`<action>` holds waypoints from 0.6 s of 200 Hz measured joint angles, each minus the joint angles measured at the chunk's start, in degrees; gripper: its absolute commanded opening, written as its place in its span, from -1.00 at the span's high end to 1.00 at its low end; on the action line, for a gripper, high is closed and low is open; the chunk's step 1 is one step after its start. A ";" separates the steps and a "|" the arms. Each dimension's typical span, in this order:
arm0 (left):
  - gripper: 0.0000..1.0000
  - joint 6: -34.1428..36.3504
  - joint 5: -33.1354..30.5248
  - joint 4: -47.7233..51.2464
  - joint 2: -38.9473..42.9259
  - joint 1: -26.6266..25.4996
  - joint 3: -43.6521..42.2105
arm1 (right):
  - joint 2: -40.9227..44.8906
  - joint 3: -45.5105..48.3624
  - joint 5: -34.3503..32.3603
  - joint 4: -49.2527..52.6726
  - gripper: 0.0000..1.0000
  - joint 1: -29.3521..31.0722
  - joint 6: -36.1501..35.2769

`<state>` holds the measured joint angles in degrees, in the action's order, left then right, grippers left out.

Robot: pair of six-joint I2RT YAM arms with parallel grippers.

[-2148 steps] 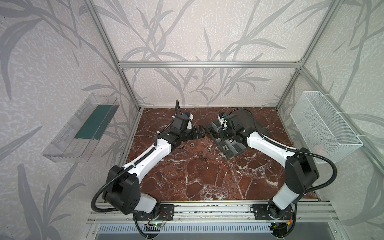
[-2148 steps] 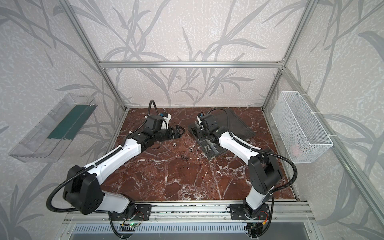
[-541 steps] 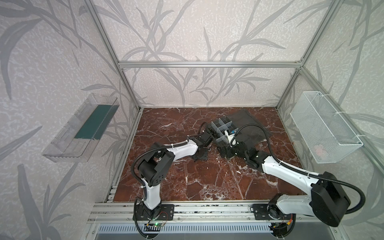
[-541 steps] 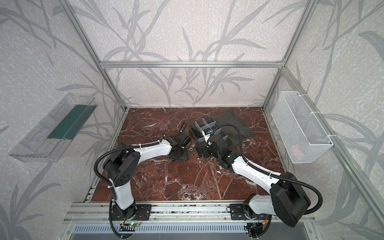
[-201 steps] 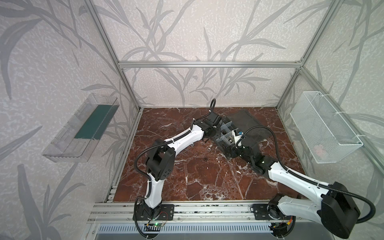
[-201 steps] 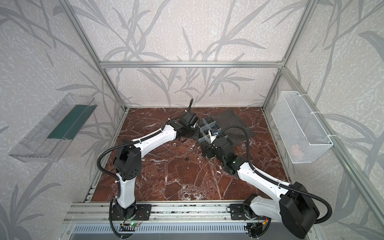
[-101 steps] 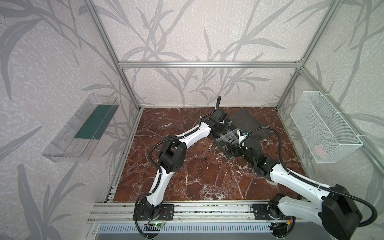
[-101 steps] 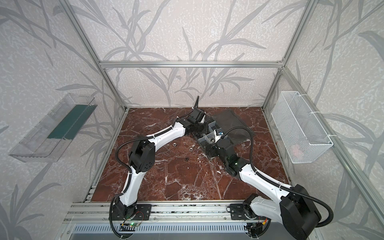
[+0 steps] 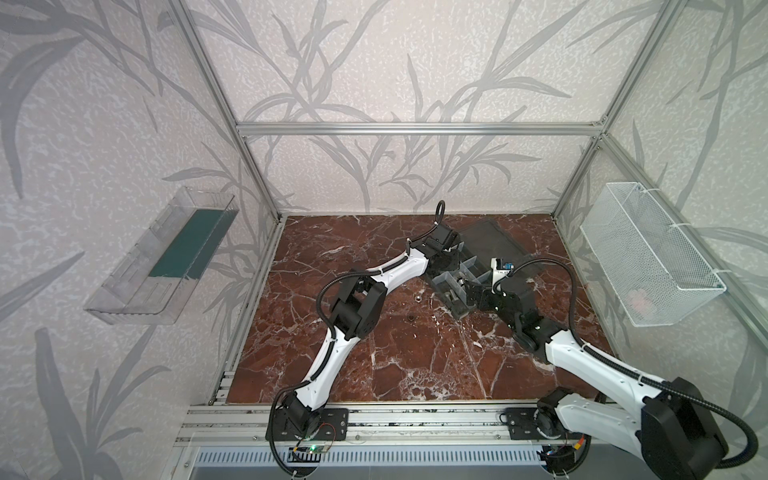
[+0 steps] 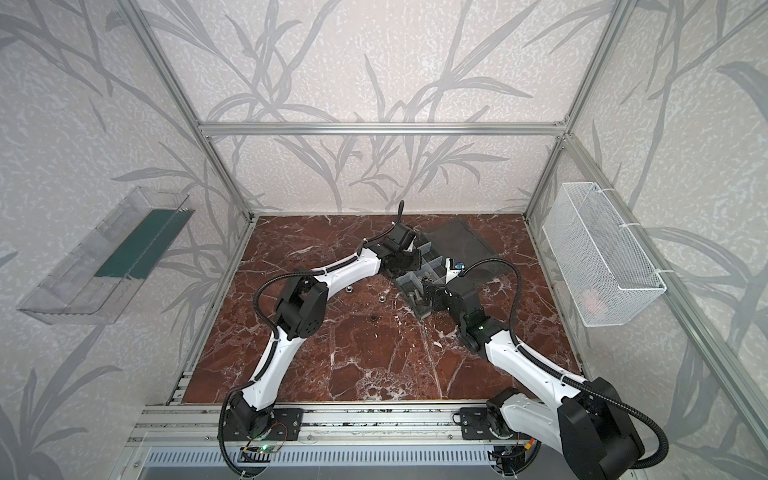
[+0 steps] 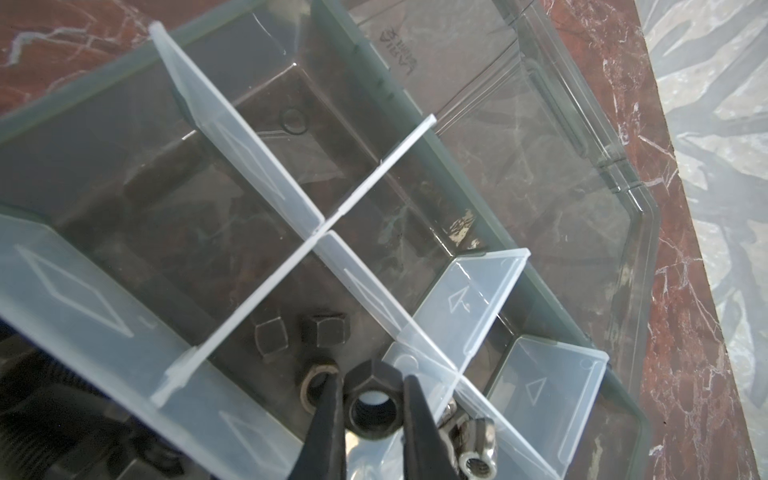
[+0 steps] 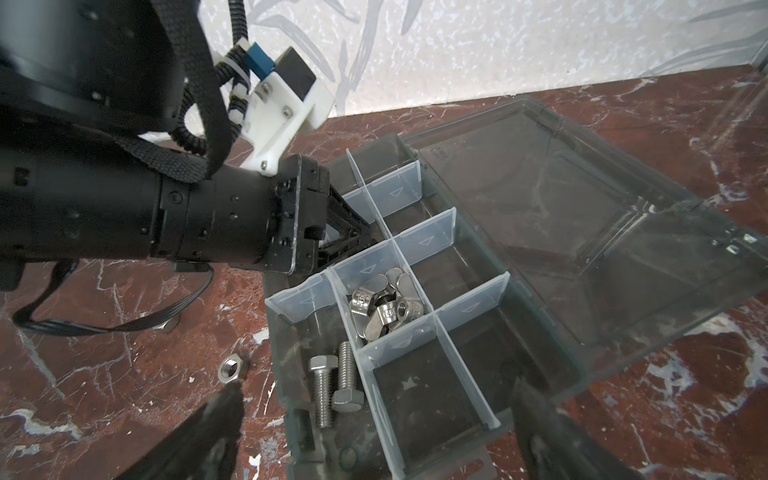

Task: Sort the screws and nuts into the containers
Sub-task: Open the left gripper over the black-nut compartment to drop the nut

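Drop-off step, by the look of it. From the L wrist: L end effector (image 11: 372, 384) pinched on a black hex nut (image 11: 372, 417), held low over a compartment (image 11: 299, 282) of the organizer box (image 11: 370, 62). Three more dark nuts (image 11: 328, 334) lying loose in that same compartment, so prob the right bin. Silver wing nuts (image 11: 473, 451) next door, past a translucent divider (image 11: 374, 299), v. close to the fingertip on that side.

From the R wrist: R end effector (image 12: 376, 390) spread wide, fingers either side of the box's near end; touching the box or not, can't tell. Two silver screws (image 12: 328, 386) side by side in the near corner compartment, wing nuts heaped in the one beside it. Lid (image 12: 561, 208) folded back flat on the bench (image 12: 83, 374).

Sorting not done: loose nuts (image 10: 379, 296) out on the bench in both top views, plus one silver hex nut (image 12: 230, 368) just beside the box's near end.

Next, as a guess: spread the L fingers a little & let the nut fall, keeping off the divider so as not to bounce it in w/ the wing nuts. Then lift straight up past the dividers and go for the nearest loose nut. Small, flat on marble, so prob needs a low, square approach.
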<state>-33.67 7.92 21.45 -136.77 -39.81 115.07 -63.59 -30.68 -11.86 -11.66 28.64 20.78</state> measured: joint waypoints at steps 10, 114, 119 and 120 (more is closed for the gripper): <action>0.63 0.00 0.04 0.31 0.00 0.00 0.24 | -0.02 0.00 0.31 -0.13 -0.98 -0.11 0.28; 0.13 0.74 -0.42 0.39 0.72 0.00 -0.11 | -0.24 0.00 2.14 -0.57 -0.98 -0.26 0.92; 0.10 0.94 -0.42 0.39 0.83 0.00 -0.15 | -0.24 0.00 2.32 -0.59 -0.98 -0.26 0.94; 0.10 0.87 -0.42 0.37 0.83 0.00 -0.17 | -0.24 0.00 2.34 -0.57 -0.98 -0.26 0.94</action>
<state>-32.80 7.51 21.82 -135.94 -39.81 114.89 -63.83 -30.68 -9.52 -12.23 28.38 21.71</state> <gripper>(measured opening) 0.421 0.991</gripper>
